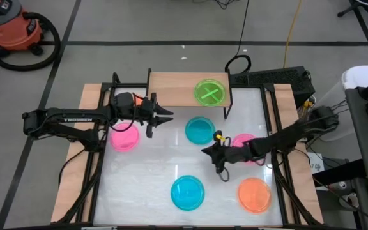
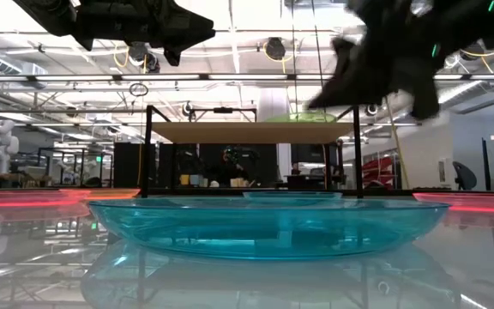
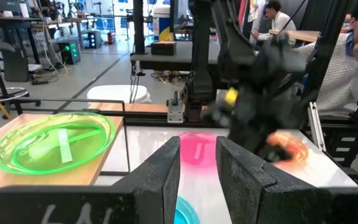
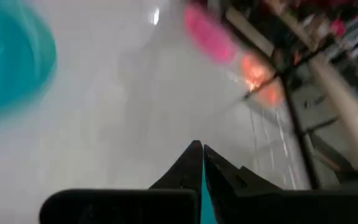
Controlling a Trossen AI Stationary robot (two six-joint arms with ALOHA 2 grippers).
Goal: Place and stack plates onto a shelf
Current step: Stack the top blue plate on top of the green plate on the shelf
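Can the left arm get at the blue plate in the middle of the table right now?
Probably yes. The left gripper hangs empty just beside that blue plate, with bare table between them. The right gripper sits close on the plate's other side, so crowding is possible.

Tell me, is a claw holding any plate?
No. The left claw is open and empty; the right claw is shut with nothing in it.

Bright overhead lights, glare on white table (image 1: 152, 185); right wrist view v. motion-blurred.
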